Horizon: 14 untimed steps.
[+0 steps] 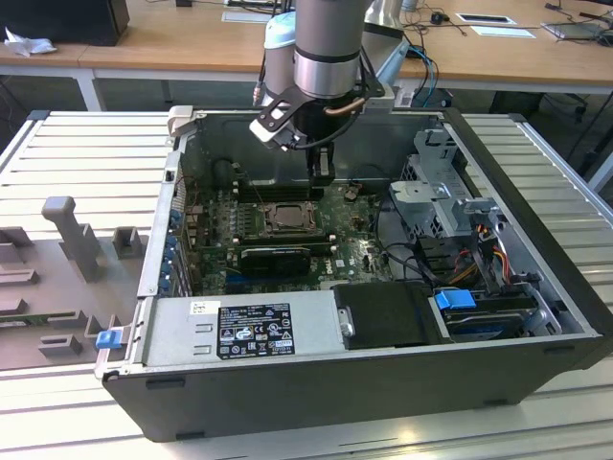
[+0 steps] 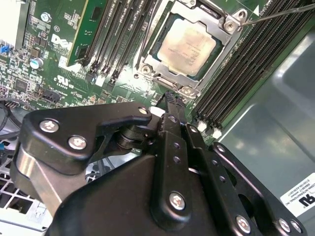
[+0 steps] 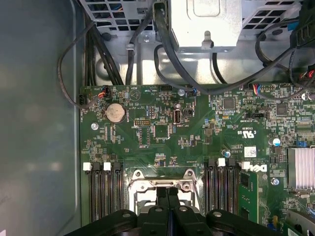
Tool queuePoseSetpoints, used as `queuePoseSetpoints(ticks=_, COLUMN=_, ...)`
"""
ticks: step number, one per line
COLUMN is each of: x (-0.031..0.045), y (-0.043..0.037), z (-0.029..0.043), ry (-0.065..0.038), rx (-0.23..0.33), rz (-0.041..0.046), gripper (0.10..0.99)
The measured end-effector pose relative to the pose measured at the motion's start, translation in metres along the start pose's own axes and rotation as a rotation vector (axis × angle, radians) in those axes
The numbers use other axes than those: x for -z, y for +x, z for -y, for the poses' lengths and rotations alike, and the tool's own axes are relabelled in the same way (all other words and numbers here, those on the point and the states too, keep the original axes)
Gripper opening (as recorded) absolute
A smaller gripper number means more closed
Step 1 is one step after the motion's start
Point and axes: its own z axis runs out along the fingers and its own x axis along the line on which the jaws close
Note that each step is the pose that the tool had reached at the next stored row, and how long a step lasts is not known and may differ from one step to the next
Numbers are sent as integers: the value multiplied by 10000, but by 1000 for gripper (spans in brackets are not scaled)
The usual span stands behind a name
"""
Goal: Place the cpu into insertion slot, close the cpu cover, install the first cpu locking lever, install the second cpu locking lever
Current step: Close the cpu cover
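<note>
The cpu lies flat in its socket on the green motherboard, its pale top showing through the window of the cpu cover, which lies down over it. A thin wire locking lever runs out from the socket's corner, and another thin lever runs along the opposite side. My gripper is shut with nothing between its fingers, its tip just off the socket's edge. Seen from above, the gripper hangs over the socket frame. In the exterior view the gripper is just behind the socket.
Black memory slots flank the socket on both sides. A power supply fills the case's near side, and a drive cage with cables stands on the exterior view's right. Case walls enclose the board.
</note>
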Motion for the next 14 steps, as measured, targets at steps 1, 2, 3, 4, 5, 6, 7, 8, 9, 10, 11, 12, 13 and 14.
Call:
queuePoseSetpoints(ticks=1, x=0, y=0, z=2, ry=0, rx=-1, rz=0, gripper=106)
queuePoseSetpoints(ticks=2, x=0, y=0, z=3, ry=0, rx=0, rz=0, gripper=106)
queuePoseSetpoints(ticks=3, x=0, y=0, z=7, ry=0, rx=-1, rz=0, gripper=106)
queuePoseSetpoints(ticks=4, x=0, y=0, z=8, ry=0, rx=0, rz=-1, gripper=106)
queuePoseSetpoints(ticks=5, x=0, y=0, z=10, ry=0, rx=0, rz=0, gripper=106)
queuePoseSetpoints(ticks=6, x=0, y=0, z=14, ry=0, rx=-1, rz=0, gripper=106)
queuePoseSetpoints(ticks=7, x=1, y=-1, z=18, ry=0, rx=1, rz=0, gripper=106)
queuePoseSetpoints(ticks=8, x=1, y=-1, z=22, ry=0, rx=-1, rz=0, gripper=106)
queuePoseSetpoints(ticks=9, x=1, y=-1, z=27, ry=0, rx=-1, rz=0, gripper=106)
queuePoseSetpoints(ticks=10, x=1, y=-1, z=33, ry=0, rx=-1, rz=0, gripper=106)
queuePoseSetpoints(ticks=11, x=1, y=-1, z=41, ry=0, rx=0, rz=0, gripper=106)
queuePoseSetpoints(ticks=12, x=1, y=-1, z=47, ry=0, rx=0, rz=0, gripper=106)
queuePoseSetpoints(ticks=13, x=2, y=-1, z=55, ry=0, rx=0, rz=0, gripper=106)
queuePoseSetpoints(ticks=14, x=2, y=-2, z=62, ry=0, rx=-1, rz=0, gripper=106)
